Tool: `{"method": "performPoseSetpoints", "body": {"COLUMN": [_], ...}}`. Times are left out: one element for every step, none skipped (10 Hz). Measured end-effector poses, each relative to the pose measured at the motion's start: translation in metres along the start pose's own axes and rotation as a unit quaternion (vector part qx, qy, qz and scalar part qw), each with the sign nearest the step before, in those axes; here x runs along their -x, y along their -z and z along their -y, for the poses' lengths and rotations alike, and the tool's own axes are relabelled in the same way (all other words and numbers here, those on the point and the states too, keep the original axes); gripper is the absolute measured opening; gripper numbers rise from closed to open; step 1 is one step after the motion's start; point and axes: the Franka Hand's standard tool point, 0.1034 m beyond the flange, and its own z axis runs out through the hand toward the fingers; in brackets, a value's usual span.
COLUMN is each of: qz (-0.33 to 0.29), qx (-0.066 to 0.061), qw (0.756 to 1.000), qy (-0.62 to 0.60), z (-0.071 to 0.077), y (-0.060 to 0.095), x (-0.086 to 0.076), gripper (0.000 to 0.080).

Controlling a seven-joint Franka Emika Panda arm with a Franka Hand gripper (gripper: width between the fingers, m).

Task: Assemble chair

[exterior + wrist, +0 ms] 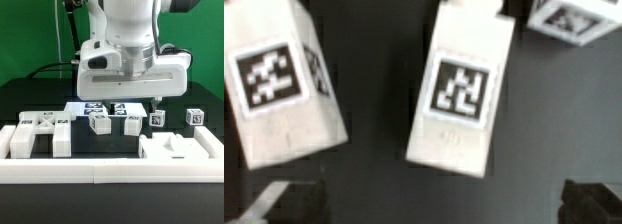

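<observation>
The pincer (438, 205) stands wide apart and empty, hovering above the black table (20, 105). Directly under it sits an oblong white plastic chair block with a black-and-white square tag (461, 90), with a twin block (287, 95) just beside it and a small tagged white cube (571, 22) near. The block looks rigid, light and smooth-sided, so probably a little slippery. Gripping across its narrow width, on the two long flat sides near the middle, seems soundest.

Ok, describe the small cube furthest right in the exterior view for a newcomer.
Start at the large notched white piece at the exterior view's front right. Behind it stand two tagged cubes. Pick the cube nearest that view's right edge; the other cube stands nearer the centre.
</observation>
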Motion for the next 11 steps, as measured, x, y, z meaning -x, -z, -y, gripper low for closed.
{"method": "performPoseSetpoints", "body": {"qz": [0.024,0.056,0.084,0.126,0.169,0.205,0.203,0.202,0.203,0.203,0.204], "qx": [-0.001,-0.003,-0.005,-0.005,-0.005,-0.004,-0.004,-0.003,-0.003,-0.003,-0.003], "qw": [1.0,0.998,0.996,0.992,0.985,0.978,0.979,0.979,0.979,0.979,0.979], "qy": [0.0,0.001,0.0,-0.012,-0.02,-0.025,-0.025,-0.025,-0.024,-0.024,-0.024], "z": [0.0006,0.002,0.0037,0.0056,0.0049,0.0026,0.0026,0.0025,0.0025,0.0025,0.0025], "y": [-0.001,-0.0025,-0.0032,-0.003,-0.004,-0.0066,-0.0073,-0.0077,-0.0091,-0.0091,-0.0092], "x": [-0.0022,0.0013,0.0007,0.0022,0.0028,0.0021,-0.0034,-0.0035,-0.0031,-0.0031,-0.003], "gripper": [0.0649,0.0649,0.0649,0.0649,0.0649,0.0649,0.0649,0.0649,0.0649,0.0649,0.0649]}}
